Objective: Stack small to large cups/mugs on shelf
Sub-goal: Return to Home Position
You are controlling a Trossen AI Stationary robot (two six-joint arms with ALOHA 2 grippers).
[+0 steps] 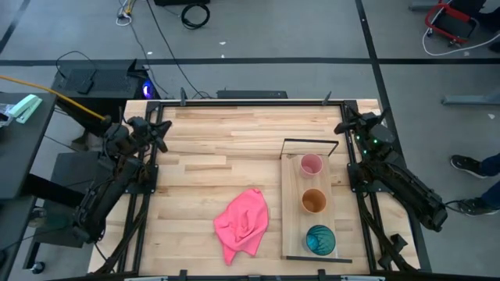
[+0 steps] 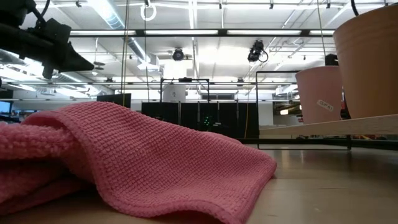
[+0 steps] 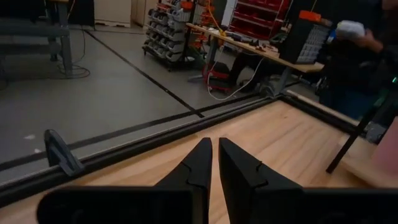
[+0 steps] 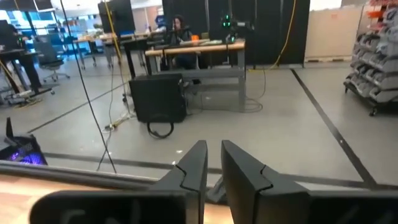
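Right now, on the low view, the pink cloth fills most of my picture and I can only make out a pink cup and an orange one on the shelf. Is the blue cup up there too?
Observer: Yes. The teal-blue cup stands on the shelf, last in the row next to the orange cup, at the end away from the wire frame.
Operator: Is either hand over the shelf?
Observer: No. The left hand sits at the table's left edge. The right hand is at its right edge, beside the frame end.
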